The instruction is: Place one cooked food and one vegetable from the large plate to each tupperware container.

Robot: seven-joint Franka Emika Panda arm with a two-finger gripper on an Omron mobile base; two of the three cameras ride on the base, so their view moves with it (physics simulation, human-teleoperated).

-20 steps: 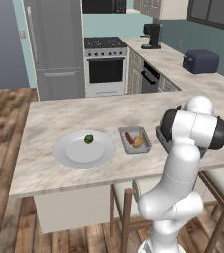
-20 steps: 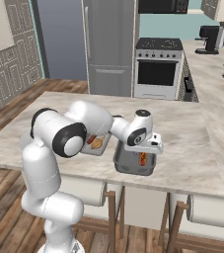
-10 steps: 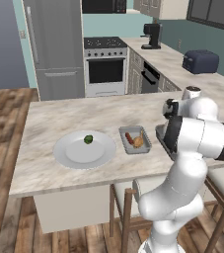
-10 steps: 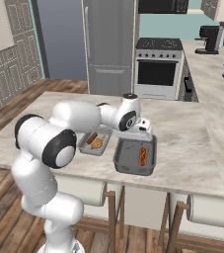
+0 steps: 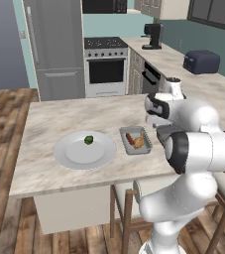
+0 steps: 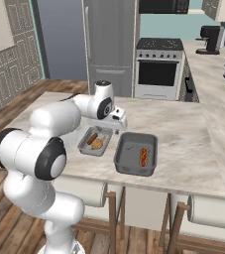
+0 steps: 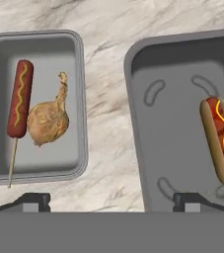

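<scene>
We find the gripper (image 7: 111, 201) open and empty above the gap between trays. Beside the light tray (image 7: 79, 104), holding sausage (image 7: 18, 98) and onion (image 7: 47, 121), the darker tray (image 7: 177, 143) holds the hot dog (image 7: 221, 139); the green vegetable (image 5: 88, 140) remains on the large plate (image 5: 64, 158).

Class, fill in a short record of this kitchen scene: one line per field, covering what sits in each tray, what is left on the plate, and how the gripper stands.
light grey tray: sausage on a stick and tan bulb, side by side
darker grey tray: hot dog in a bun, no vegetable
large plate: one dark-green vegetable
gripper: open, holding nothing, above the counter strip between the trays
</scene>
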